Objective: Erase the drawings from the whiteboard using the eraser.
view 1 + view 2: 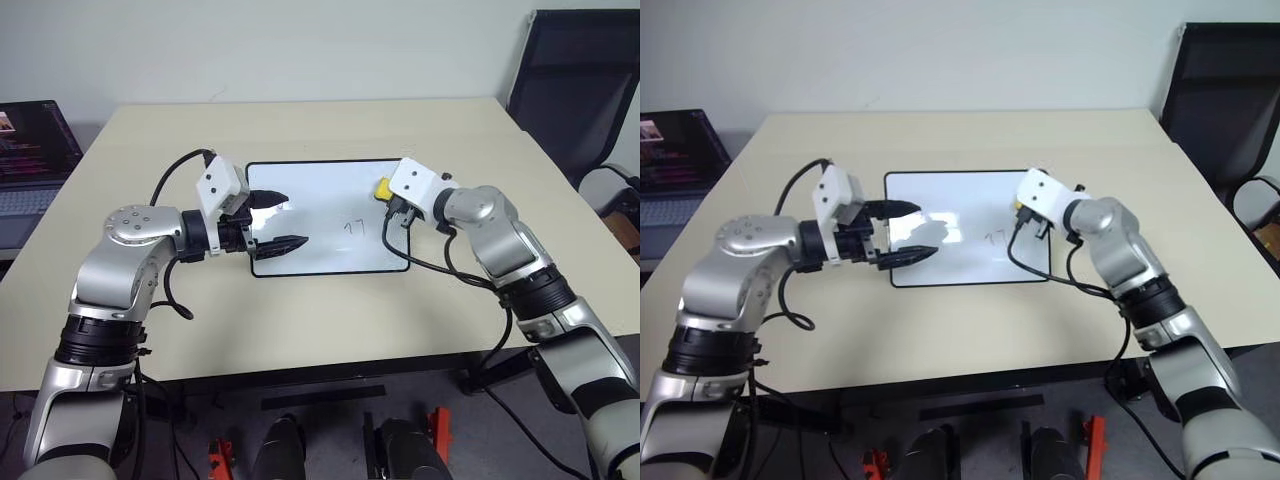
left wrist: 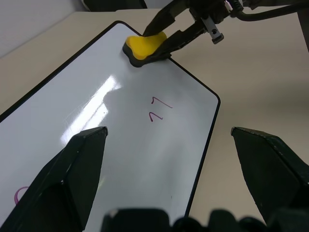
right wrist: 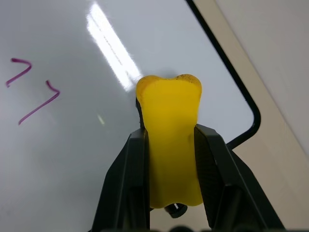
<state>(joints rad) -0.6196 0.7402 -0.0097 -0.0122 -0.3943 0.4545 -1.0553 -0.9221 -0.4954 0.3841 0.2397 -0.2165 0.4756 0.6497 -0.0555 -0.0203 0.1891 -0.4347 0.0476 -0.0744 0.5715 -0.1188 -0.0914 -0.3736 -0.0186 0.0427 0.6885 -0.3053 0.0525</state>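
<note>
Right gripper (image 3: 170, 169) is clamped on the small yellow eraser block (image 3: 170, 140), which rests on the glossy white black-framed whiteboard (image 1: 320, 190). Left gripper (image 1: 282, 220) stands with fingers apart above the board. Purple "77" marker drawing (image 2: 159, 110) remains.

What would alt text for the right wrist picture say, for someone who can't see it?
Two black fingers of the right pincer squeeze a small yellow eraser block above a glossy white, black-framed whiteboard. Purple marker strokes sit off to one side of the eraser, with beige table beyond the board's rounded corner.

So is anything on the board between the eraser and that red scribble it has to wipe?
Nothing visible. Bare white board lies between the eraser, held in the right end effector, and the drawings. The left end effector hovers off to the side.
</note>
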